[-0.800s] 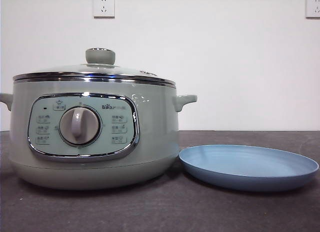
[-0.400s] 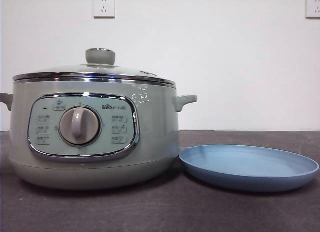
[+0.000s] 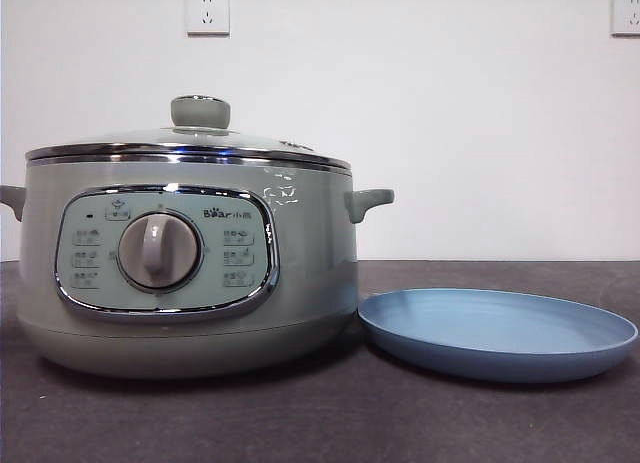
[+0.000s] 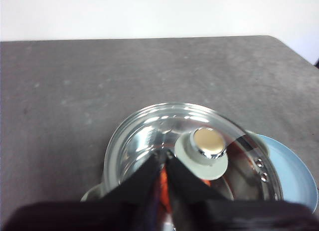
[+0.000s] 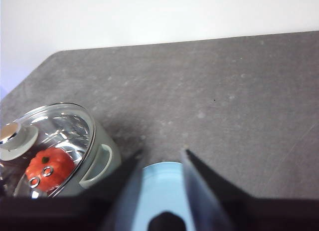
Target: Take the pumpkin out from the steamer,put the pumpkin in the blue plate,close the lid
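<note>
While lid [image 4: 199, 141] still covers steamer [image 3: 190, 273], left pincer [image 4: 163, 163], nearly closed and empty, should open and centre on the knob [image 4: 202, 152]; right pincer [image 5: 160, 158] open, empty.

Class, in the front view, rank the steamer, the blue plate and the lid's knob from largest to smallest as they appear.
1. Steamer
2. Blue plate, clearly narrower and flatter than the steamer here
3. Knob on the lid, smallest by far

The front camera sits low at desk [image 3: 300, 423] height, close, facing level toward the wall. Both wrist cameras look down from above; all three share the steamer [image 3: 190, 263] and blue plate [image 3: 497, 333].
</note>
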